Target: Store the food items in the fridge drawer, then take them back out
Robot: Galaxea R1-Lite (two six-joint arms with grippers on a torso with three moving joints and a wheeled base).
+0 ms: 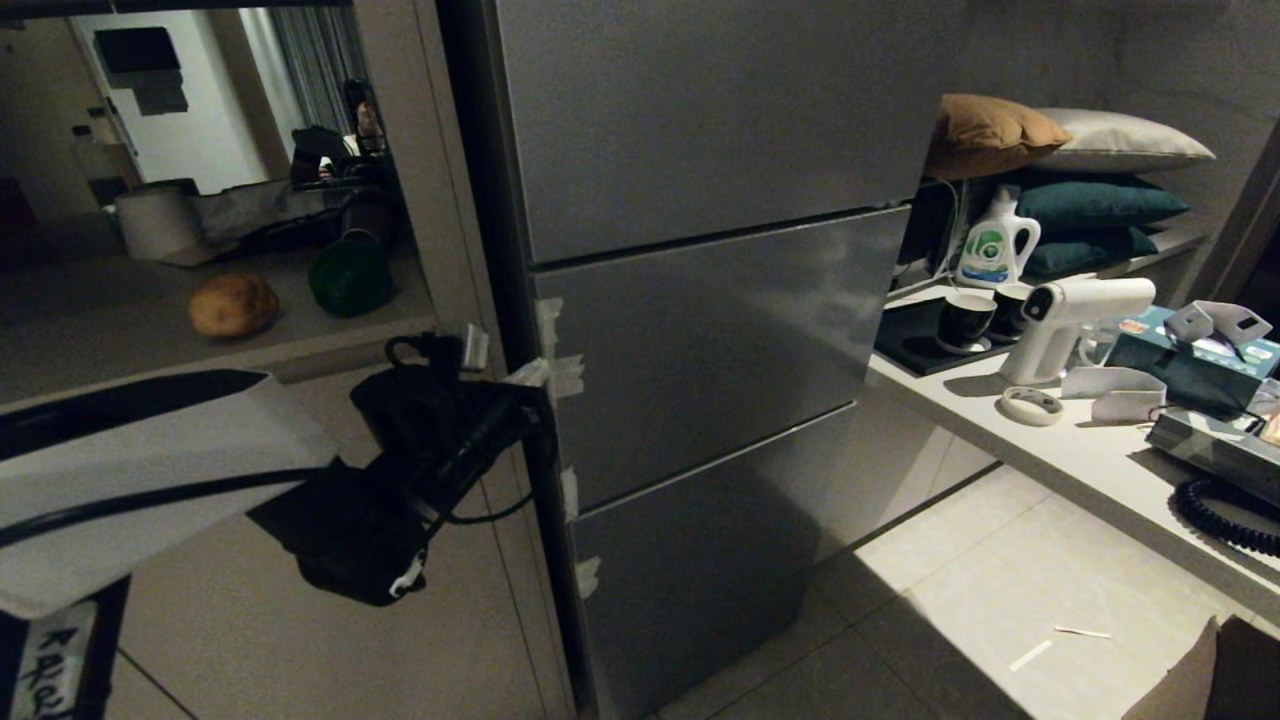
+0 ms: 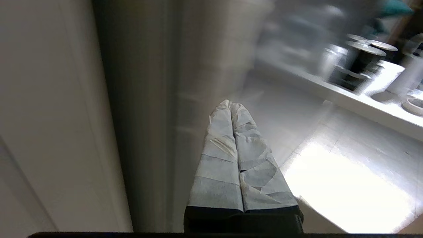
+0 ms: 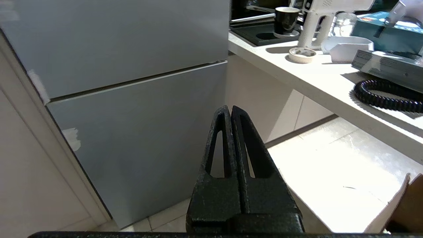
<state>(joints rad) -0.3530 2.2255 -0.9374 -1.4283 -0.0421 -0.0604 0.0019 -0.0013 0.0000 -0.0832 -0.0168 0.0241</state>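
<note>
A tan potato (image 1: 233, 305) and a dark green bell pepper (image 1: 350, 275) lie side by side on a grey ledge left of the fridge. The fridge drawer (image 1: 700, 340) is the middle grey panel, pushed in flush, with tape scraps along its left edge. My left gripper (image 1: 530, 378) is at that taped edge. Its white-taped fingers (image 2: 218, 158) are pressed together with nothing between them. My right gripper (image 3: 228, 107) is outside the head view. It hangs shut and empty, low in front of the fridge's bottom panel (image 3: 138, 138).
A white paper roll (image 1: 155, 220) stands behind the food on the ledge. To the right runs a white counter (image 1: 1050, 440) with cups (image 1: 965, 320), a white spray gun (image 1: 1070, 310), a detergent bottle (image 1: 995, 240) and a coiled black cable (image 1: 1225, 515). A cardboard box corner (image 1: 1200, 680) sits on the tiled floor.
</note>
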